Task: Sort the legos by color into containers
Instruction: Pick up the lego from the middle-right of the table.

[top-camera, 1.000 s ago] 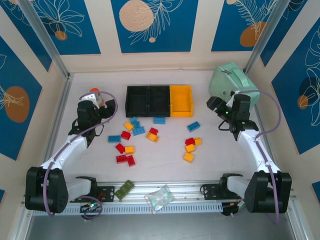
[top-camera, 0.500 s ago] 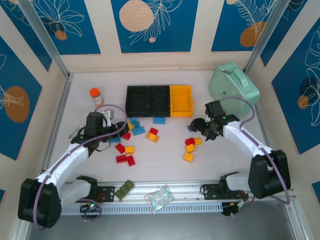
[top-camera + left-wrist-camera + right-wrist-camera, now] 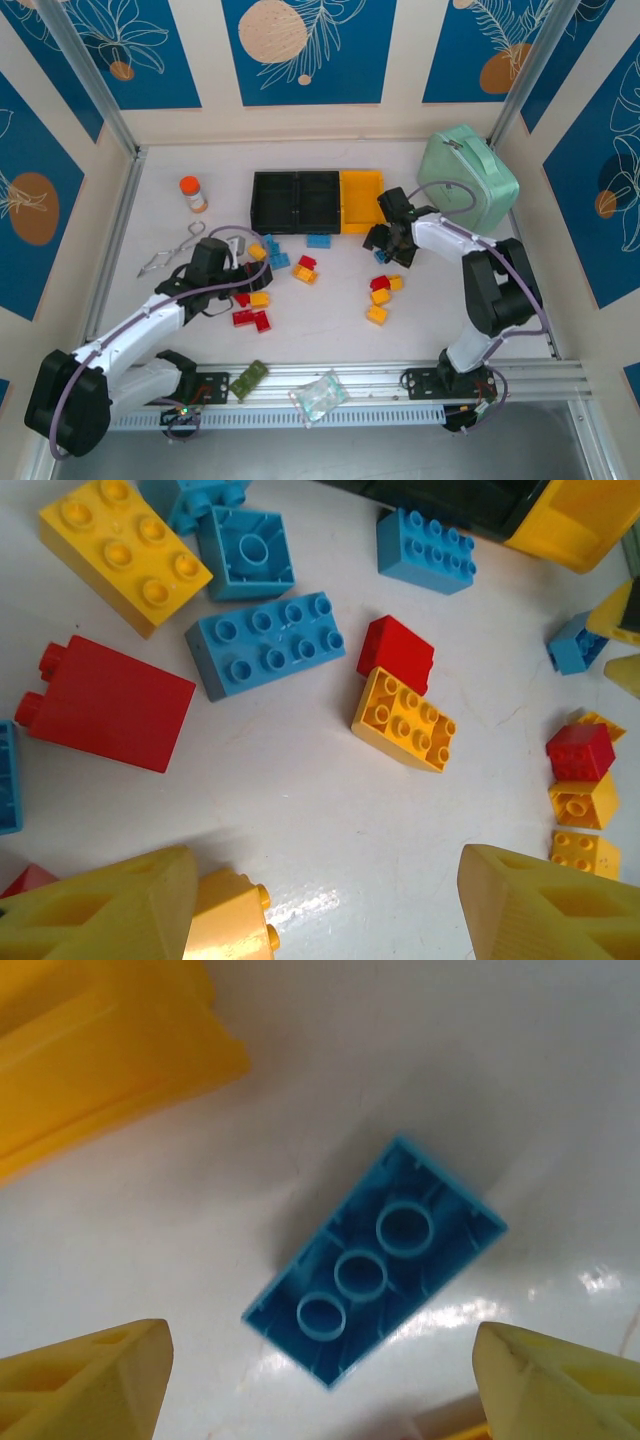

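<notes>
While straddling legos [image 3: 265,655], poised to pick

Holds right end effector [image 3: 315,1345] released astride upturned blue lego [image 3: 375,1260], yellow container [image 3: 100,1050] at its 10 o'clock, for pinching. Spreads left end effector [image 3: 325,870] unclenched, yellow lego [image 3: 230,920] at 7 o'clock.

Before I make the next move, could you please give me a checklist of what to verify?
1. Right gripper open: ok, jaws well apart.
2. Blue brick between its fingers: ok, roughly centred, hollow side up, untouched.
3. Left gripper open: ok, nothing clamped.
4. A brick centred for the left gripper: not ok; the yellow brick sits against one finger.
5. Bins free to receive: ok; yellow bin and black bins look empty from above.
6. Blue brick clear of neighbours: cannot tell; something yellow shows at the wrist view's lower edge.
</notes>
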Robot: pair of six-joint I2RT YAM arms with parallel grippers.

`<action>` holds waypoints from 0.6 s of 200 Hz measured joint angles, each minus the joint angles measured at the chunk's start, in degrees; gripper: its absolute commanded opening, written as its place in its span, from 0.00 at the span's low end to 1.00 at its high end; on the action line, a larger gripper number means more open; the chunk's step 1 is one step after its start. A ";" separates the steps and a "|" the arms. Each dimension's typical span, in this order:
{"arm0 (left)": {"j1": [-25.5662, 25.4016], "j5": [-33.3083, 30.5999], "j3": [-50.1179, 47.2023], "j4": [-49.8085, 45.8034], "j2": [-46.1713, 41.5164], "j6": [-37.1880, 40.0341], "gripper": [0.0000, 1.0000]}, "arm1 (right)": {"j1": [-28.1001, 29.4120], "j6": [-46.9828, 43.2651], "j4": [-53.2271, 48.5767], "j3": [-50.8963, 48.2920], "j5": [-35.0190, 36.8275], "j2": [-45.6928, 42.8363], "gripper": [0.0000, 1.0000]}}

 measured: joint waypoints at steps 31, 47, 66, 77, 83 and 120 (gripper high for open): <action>-1.20 -0.83 -0.96 0.20 0.20 -1.03 0.69 | 0.50 2.16 0.13 0.76 2.62 4.09 0.62; -1.51 -1.29 -1.33 0.20 0.20 -1.20 0.69 | 0.52 2.89 -0.55 0.72 3.85 4.85 0.52; -1.62 -1.68 -1.55 0.22 0.20 -1.27 0.69 | 0.50 3.23 -0.79 0.46 4.83 4.57 0.40; -1.75 -1.79 -1.70 0.48 0.20 -1.27 0.70 | 0.50 2.73 -0.81 -0.35 5.49 4.02 0.34; -1.84 -1.86 -1.79 0.66 0.24 -1.27 0.70 | 0.50 2.60 -0.52 -0.94 5.64 3.54 0.31; -2.03 -2.01 -1.90 2.03 1.29 -1.95 0.70 | 0.50 1.53 -1.29 -3.52 7.08 -1.31 0.24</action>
